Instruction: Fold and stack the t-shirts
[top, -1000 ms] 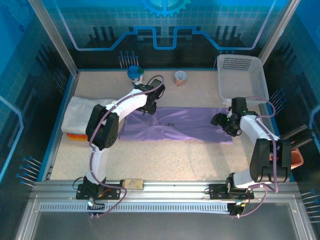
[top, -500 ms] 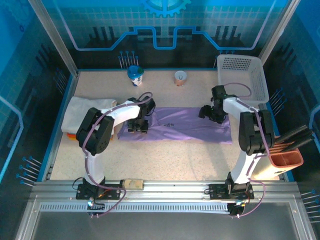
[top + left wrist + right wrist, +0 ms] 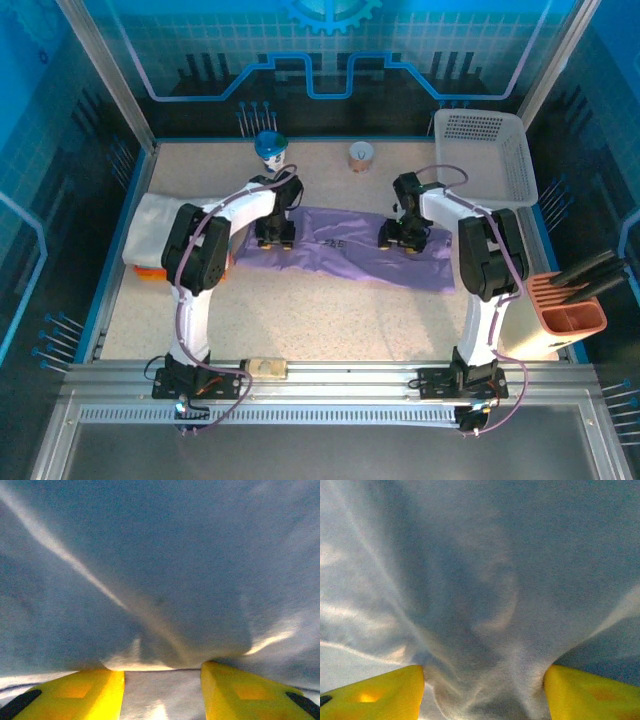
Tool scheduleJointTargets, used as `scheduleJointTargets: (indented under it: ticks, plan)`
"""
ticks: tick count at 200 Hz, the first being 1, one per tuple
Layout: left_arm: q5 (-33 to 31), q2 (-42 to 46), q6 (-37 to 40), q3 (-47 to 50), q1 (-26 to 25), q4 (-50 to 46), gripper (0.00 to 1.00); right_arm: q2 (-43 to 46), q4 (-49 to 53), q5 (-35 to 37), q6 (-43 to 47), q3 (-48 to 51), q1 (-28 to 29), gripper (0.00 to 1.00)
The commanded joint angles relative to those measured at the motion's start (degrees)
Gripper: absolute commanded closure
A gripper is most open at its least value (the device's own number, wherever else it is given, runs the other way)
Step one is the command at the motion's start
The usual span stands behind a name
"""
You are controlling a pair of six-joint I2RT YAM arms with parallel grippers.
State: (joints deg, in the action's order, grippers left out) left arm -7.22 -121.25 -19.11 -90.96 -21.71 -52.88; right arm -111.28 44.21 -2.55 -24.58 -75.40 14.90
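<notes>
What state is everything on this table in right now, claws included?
purple t-shirt, spread out lengthwise, wrinkled, both grippers on it.
white t-shirt, folded, at far left.
orange t-shirt, folded, showing at the white one's near edge.
basket, upright, looks empty.
blue cup, upright.
small cup, upright.
left gripper, cloth bunched between its jaws, grip unclear.
right gripper, likewise.

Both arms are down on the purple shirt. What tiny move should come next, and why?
Probably pinch and lift a little, together. The left gripper and right gripper both sit on the lavender t-shirt, cloth bunched between their yellow fingers, and it lies spread wide.
</notes>
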Motion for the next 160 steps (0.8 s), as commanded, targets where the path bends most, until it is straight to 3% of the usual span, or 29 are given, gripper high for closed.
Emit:
scheduleJointTargets:
  ticks: [1, 28, 54, 91, 120, 160]
  plan:
    - [4.11, -3.81, 2.36, -7.10, -1.24, -2.79, 0.56, 3.97, 2.95, -5.22, -2.81, 5.27, 3.90, 0.34]
    - [6.08, -10.38, 3.40, -16.96, -3.28, -6.00, 0.56, 8.10, -2.42, -9.91, -10.85, 13.07, 11.03, 0.35]
    - [6.69, -17.91, 4.86, -29.18, -5.44, -10.85, 0.57, 12.53, -12.99, -11.34, -28.90, 21.37, 20.94, 0.34]
    - [8.89, -26.84, 5.75, -45.25, -6.66, -16.16, 0.57, 13.59, -19.80, -9.32, -44.48, 18.47, 34.24, 0.31]
    - [12.50, -29.30, 6.67, -51.26, -7.33, -16.99, 0.57, 13.52, -15.08, -3.72, -44.65, 12.06, 39.84, 0.28]
    - [9.72, -21.22, 8.02, -47.85, -6.50, -15.28, 0.51, 18.39, -8.34, 5.33, -33.72, 8.16, 35.10, 0.23]
